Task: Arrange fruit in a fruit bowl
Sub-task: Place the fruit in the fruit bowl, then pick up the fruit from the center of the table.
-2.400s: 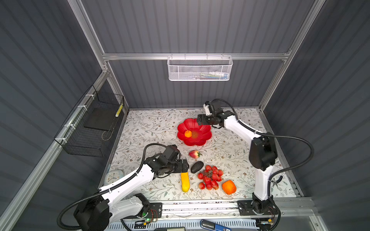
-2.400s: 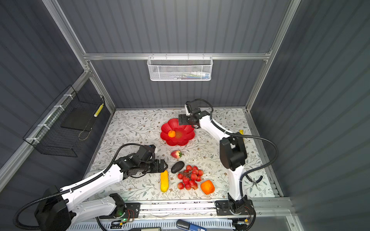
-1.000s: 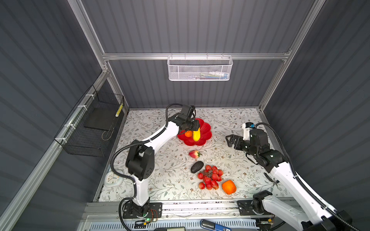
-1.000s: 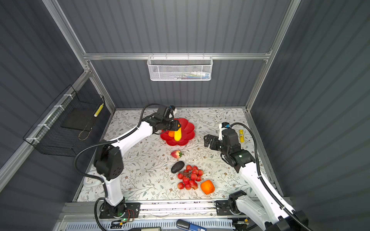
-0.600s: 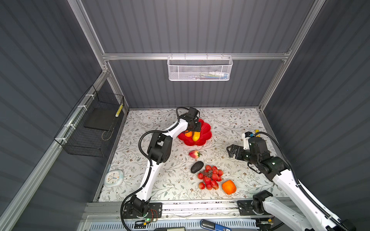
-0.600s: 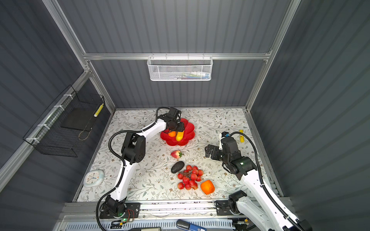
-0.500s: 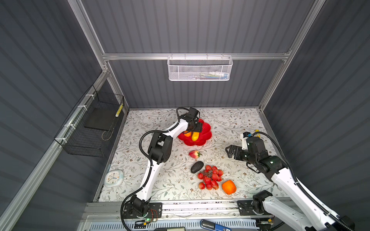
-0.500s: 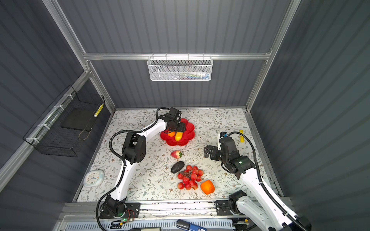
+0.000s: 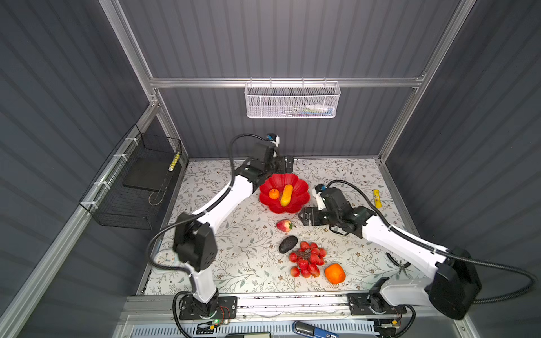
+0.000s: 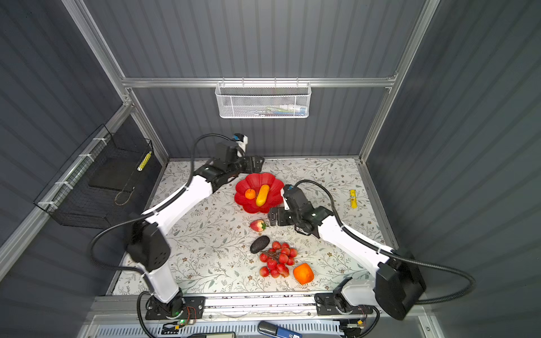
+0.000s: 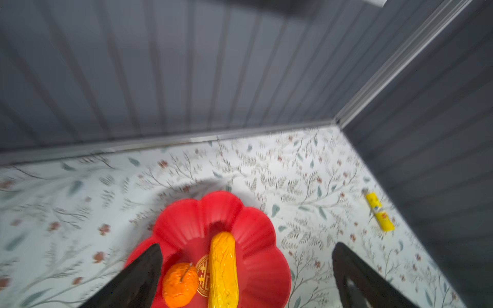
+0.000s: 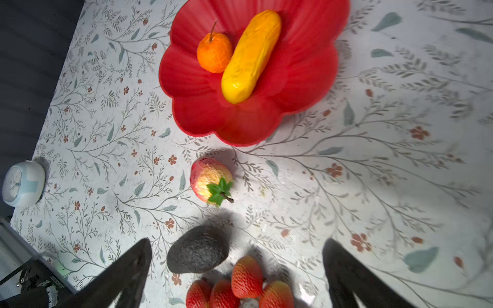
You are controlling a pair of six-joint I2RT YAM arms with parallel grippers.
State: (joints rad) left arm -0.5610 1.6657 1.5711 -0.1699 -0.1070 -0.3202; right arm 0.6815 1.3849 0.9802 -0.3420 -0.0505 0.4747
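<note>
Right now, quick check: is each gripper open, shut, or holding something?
Left gripper: open, holding nothing.
Right gripper: open, holding nothing.

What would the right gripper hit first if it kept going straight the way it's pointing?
Probably the strawberry, or bare table just beside it: the open right gripper tilts down toward that spot, short of the red bowl. Depth is unclear.

We see the red scalloped bowl (image 9: 300, 194) mid-frame holding yellow fruit (image 9: 286, 195) and small orange (image 9: 274, 193); strawberry (image 9: 283, 225), avocado (image 9: 288, 244), berries (image 9: 307, 259), large orange (image 9: 334, 273) lie below.
</note>
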